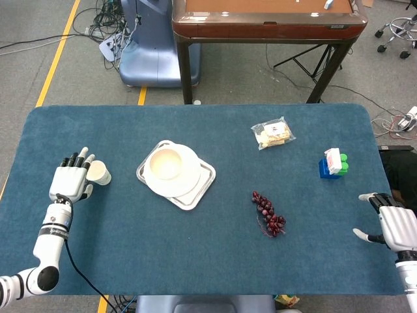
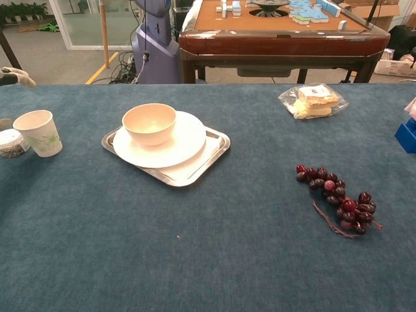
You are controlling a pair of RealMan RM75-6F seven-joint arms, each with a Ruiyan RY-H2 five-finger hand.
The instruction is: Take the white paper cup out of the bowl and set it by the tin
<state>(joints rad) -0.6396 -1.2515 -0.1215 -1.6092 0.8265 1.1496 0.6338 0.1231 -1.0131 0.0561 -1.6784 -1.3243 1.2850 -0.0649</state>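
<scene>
The white paper cup (image 2: pixel 39 133) stands upright on the blue table, right beside a small round tin (image 2: pixel 10 143) at the left edge of the chest view. From the head view the cup (image 1: pixel 99 173) sits just right of my left hand (image 1: pixel 70 180), which has its fingers spread and holds nothing; the tin is hidden under that hand there. Only the fingertips (image 2: pixel 14 77) of the left hand show in the chest view, above and apart from the cup. The cream bowl (image 1: pixel 167 163) is empty on its plate. My right hand (image 1: pixel 395 225) rests open at the table's right edge.
The bowl sits on a white plate (image 2: pixel 185 143) on a metal tray (image 2: pixel 214 151). A grape bunch (image 1: pixel 268 214), a bagged snack (image 1: pixel 273 133) and blue-green blocks (image 1: pixel 333 163) lie to the right. A brown table (image 1: pixel 267 19) stands behind.
</scene>
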